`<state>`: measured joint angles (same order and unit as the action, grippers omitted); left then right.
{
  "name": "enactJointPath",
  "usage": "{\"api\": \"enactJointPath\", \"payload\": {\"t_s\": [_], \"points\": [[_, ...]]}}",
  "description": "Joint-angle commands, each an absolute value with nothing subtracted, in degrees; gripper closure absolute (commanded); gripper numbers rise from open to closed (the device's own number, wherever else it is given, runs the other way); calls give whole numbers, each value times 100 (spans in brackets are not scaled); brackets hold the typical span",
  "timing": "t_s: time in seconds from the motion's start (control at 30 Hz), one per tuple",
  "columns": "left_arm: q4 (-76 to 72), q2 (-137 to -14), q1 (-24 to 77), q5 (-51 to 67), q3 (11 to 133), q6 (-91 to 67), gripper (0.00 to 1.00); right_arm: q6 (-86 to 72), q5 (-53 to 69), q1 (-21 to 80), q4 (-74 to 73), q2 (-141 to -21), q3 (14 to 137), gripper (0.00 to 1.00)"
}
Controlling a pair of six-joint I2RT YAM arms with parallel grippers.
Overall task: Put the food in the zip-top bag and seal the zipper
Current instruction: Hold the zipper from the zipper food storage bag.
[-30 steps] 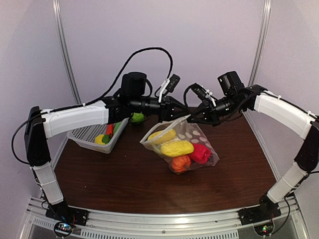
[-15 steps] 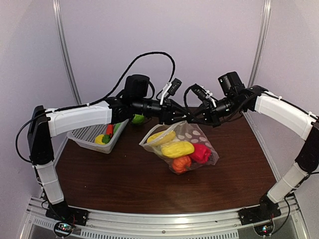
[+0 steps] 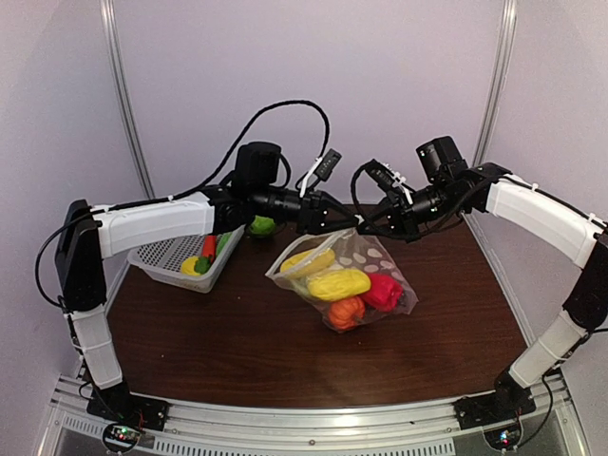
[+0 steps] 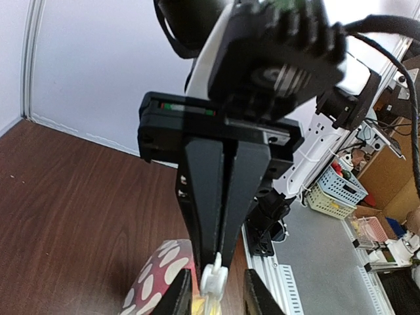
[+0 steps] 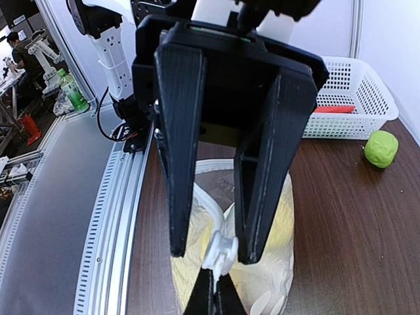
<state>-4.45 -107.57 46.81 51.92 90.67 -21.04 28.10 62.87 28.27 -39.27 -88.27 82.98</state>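
The dotted clear zip-top bag [image 3: 353, 283] hangs from my right gripper over mid-table holding yellow, orange and red food [image 3: 338, 283]. Its mouth edge is lifted at the back. My left gripper [image 3: 332, 221] is partly open, closing on the white slider [image 4: 214, 281] on the zipper. In the left wrist view its fingertips [image 4: 220, 259] stand apart on either side of the slider. My right gripper [image 3: 367, 226] faces it and is shut. In the right wrist view its fingers [image 5: 178, 197] are together at the slider [image 5: 220, 252], over the open bag mouth [image 5: 230, 275].
A white mesh basket [image 3: 161, 258] stands at the left with yellow, red and green food [image 3: 204, 256] in it; it also shows in the right wrist view [image 5: 351, 92]. A green fruit [image 3: 261, 225] lies on the table to the right of it, and in the right wrist view [image 5: 380, 147].
My left gripper has moved down a little. The bag and the right arm have barely moved.
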Motion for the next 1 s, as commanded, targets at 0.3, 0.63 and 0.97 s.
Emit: {"api": "enactJointPath", "payload": {"t_s": [0.3, 0.63, 0.97], "points": [[-723, -10999, 4597, 5663, 9233, -2449, 75, 2843, 6343, 2856, -3735, -8606, 8313, 100], [-1052, -10984, 4548, 5801, 9101, -2715, 86, 2872, 6316, 2851, -3729, -8632, 8283, 100], [-771, -10888, 4522, 5439, 9062, -2521, 100, 2578, 6325, 2725, -3330, -8527, 8159, 100]]}}
